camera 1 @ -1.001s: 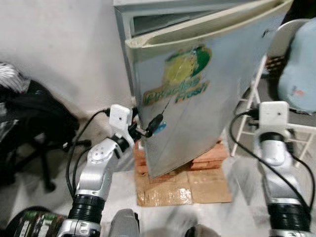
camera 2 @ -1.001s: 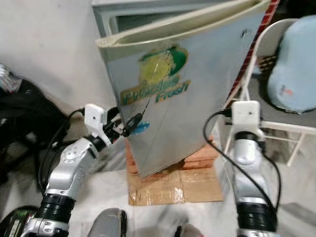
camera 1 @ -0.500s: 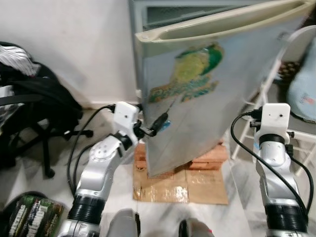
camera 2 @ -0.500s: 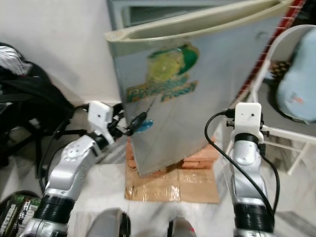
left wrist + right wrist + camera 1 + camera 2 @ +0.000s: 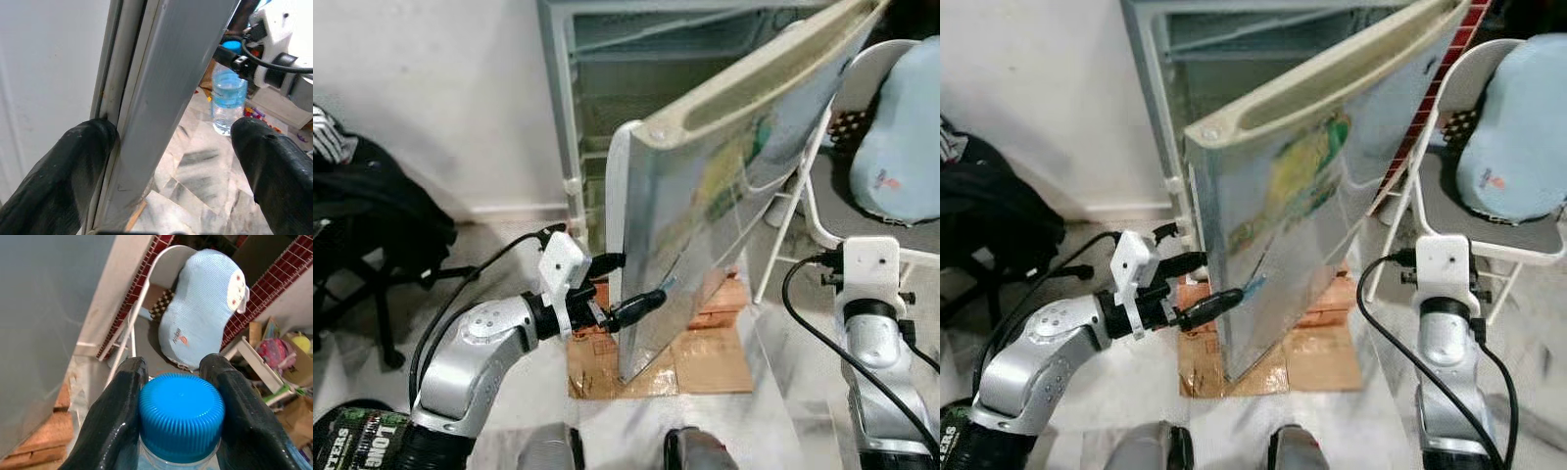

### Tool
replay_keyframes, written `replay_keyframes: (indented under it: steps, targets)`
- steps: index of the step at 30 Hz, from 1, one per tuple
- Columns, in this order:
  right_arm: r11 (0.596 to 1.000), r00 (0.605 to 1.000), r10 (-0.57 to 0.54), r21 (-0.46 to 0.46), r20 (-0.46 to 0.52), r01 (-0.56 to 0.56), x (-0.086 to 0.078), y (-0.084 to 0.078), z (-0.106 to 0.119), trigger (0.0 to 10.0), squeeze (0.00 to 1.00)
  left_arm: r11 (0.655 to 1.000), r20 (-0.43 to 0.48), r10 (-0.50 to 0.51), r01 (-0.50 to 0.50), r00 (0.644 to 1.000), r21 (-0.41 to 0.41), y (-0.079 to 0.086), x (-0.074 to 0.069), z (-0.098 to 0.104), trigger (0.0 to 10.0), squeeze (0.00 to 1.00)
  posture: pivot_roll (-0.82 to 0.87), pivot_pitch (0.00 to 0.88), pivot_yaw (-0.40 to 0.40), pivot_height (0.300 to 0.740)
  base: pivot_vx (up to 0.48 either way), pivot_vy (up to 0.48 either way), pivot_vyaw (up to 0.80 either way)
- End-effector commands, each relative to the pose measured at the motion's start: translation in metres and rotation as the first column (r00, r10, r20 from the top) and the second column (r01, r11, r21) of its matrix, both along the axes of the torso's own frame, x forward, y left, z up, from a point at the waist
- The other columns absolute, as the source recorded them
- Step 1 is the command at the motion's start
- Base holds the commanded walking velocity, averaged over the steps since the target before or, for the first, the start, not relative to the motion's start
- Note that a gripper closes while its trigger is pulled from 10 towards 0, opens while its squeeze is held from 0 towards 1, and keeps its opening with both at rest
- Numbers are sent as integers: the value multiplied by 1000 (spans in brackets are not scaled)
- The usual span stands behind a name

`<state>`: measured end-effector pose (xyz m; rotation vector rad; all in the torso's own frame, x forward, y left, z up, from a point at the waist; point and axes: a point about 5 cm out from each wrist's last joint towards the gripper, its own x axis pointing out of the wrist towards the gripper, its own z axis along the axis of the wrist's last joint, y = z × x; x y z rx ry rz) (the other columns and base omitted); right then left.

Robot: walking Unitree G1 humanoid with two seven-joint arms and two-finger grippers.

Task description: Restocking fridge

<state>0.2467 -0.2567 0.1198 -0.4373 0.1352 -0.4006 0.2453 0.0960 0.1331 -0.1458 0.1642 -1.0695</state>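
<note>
The grey fridge door [image 5: 724, 206] stands swung partly out, and bare wire shelves show inside the fridge [image 5: 636, 88]. My left gripper [image 5: 636, 279] is open and straddles the door's free edge low down, one finger behind it and one in front. In the left wrist view the door edge [image 5: 161, 93] rests against one finger [image 5: 73, 166], well apart from the other. My right gripper [image 5: 177, 374] is shut on a clear water bottle by its blue cap [image 5: 181, 418]. The bottle [image 5: 227, 98] hangs upright beyond the door. My right arm [image 5: 869, 284] is right of the door.
A white folding chair [image 5: 803, 211] with a light blue cushion [image 5: 901, 127] stands close on the door's right. The fridge rests on bricks and cardboard [image 5: 705, 352]. A black office chair with dark bags [image 5: 372, 225] is at the left, and a green pack [image 5: 352, 441] lies by my left foot.
The fridge door has swung much wider open, showing the shelves. My left gripper went along with the door, still straddling its free edge. The camera has shifted too.
</note>
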Motion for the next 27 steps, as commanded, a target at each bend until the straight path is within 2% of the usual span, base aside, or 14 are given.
replay_keyframes:
  steps: [1,6,10,12,15,20,22,27]
  targets:
    - [999,999,-33,-12,29,34,-4,-3,9,10000,0,999,52,-37,38,998,-29,-13,3,14,10000,0,-77,84,-35,740,0,0,0]
    - [998,998,-56,-3,26,56,-6,-6,9,10000,0,999,77,-36,39,996,-31,-21,6,20,10000,0,-92,91,-20,740,0,0,-409]
    - [997,996,-79,12,31,79,-9,-8,10,10000,0,998,98,59,-60,993,8,-22,14,20,10000,0,-99,105,-2,740,0,0,-800]
    - [997,997,-70,21,38,69,-8,-6,11,10000,0,998,91,62,-64,994,20,-21,13,17,10000,0,-96,106,-1,740,0,0,0]
    - [998,998,-9,66,57,5,1,6,13,10000,0,994,83,102,-105,991,35,-14,12,13,10000,0,-83,104,-10,740,0,0,0]
    - [992,994,77,91,79,-84,14,21,17,10000,0,983,75,175,-178,982,36,-5,12,10,10000,0,-54,102,-37,740,-49,0,0]
    - [992,994,83,90,77,-90,17,22,17,10000,0,980,71,193,-196,979,33,-4,12,9,10000,0,-45,104,-45,740,0,0,0]
    - [989,992,102,98,77,-109,23,26,18,10000,0,973,63,227,-229,972,32,-1,7,7,10000,0,-36,109,-54,740,-390,0,0]
